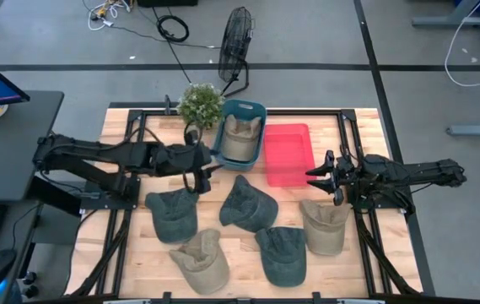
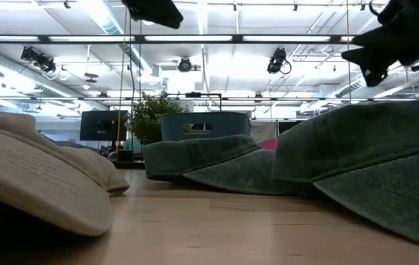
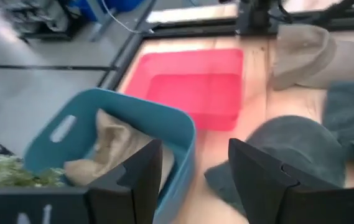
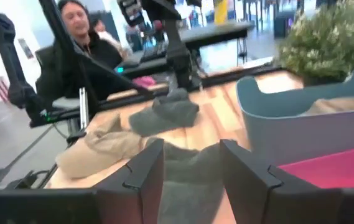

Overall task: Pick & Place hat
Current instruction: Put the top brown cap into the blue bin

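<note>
A teal bin [image 1: 241,131] at the table's far middle holds a tan hat [image 3: 111,146]. A red tray [image 1: 288,154] lies right of it. Three dark green hats [image 1: 172,213] [image 1: 246,203] [image 1: 282,253] and two tan hats [image 1: 202,260] [image 1: 324,224] lie flat on the table. My left gripper [image 1: 208,165] hovers open and empty at the bin's near left corner; it also shows in the left wrist view [image 3: 195,168]. My right gripper [image 1: 315,173] hovers open and empty by the tray's near right corner, above the right tan hat's far side; it also shows in the right wrist view [image 4: 189,162].
A potted plant [image 1: 200,103] stands at the far edge, left of the bin. A black frame rail [image 1: 240,110] runs round the table. A fan [image 1: 236,38] stands on the floor beyond. A person [image 4: 77,43] sits past the table's left side. Bare wood [image 1: 240,270] shows between the near hats.
</note>
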You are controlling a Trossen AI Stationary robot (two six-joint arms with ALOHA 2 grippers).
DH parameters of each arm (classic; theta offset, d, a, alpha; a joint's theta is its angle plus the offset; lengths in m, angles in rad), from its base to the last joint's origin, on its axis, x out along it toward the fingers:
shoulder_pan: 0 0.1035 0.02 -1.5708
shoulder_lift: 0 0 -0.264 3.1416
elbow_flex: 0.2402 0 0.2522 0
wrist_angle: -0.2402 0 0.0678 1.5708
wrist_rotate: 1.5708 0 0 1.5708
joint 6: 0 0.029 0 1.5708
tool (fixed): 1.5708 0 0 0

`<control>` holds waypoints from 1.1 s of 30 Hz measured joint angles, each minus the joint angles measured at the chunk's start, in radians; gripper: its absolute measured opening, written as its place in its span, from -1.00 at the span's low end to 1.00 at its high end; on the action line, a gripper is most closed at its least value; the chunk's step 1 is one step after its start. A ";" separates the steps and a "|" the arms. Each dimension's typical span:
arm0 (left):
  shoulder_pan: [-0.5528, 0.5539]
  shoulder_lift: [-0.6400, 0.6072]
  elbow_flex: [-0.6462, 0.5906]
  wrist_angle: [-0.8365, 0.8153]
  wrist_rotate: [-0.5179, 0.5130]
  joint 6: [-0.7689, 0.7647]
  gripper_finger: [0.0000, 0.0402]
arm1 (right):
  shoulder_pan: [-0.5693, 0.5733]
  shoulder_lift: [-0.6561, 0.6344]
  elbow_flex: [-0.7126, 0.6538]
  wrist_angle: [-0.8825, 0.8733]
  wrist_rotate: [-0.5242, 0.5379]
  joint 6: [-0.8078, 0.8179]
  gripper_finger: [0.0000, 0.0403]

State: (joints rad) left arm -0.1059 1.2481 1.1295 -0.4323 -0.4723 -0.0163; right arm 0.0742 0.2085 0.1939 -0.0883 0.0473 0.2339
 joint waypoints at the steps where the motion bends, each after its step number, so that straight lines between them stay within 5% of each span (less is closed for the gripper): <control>1: -0.010 -0.006 0.000 -0.006 -0.029 0.001 -0.06 | 0.000 0.020 0.035 -0.043 -0.010 0.017 -0.22; 5: -0.030 -0.014 0.001 -0.009 -0.123 -0.013 -0.06 | 0.000 0.117 0.166 -0.242 -0.082 0.088 -0.22; 13: -0.028 -0.004 -0.001 -0.018 -0.137 -0.129 -0.06 | 0.039 0.362 0.328 -0.533 -0.350 0.320 -0.22; 19: -0.029 -0.005 0.000 -0.015 -0.138 -0.131 -0.06 | 0.156 0.518 0.367 -0.696 -0.356 0.383 -0.22; 33: -0.028 -0.005 0.000 -0.042 -0.137 -0.131 -0.06 | 0.385 0.813 0.363 -0.647 -0.269 0.435 -0.22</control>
State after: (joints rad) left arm -0.1341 1.2434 1.1294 -0.4739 -0.6098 -0.1476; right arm 0.4588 1.0219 0.5564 -0.7356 -0.2218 0.6686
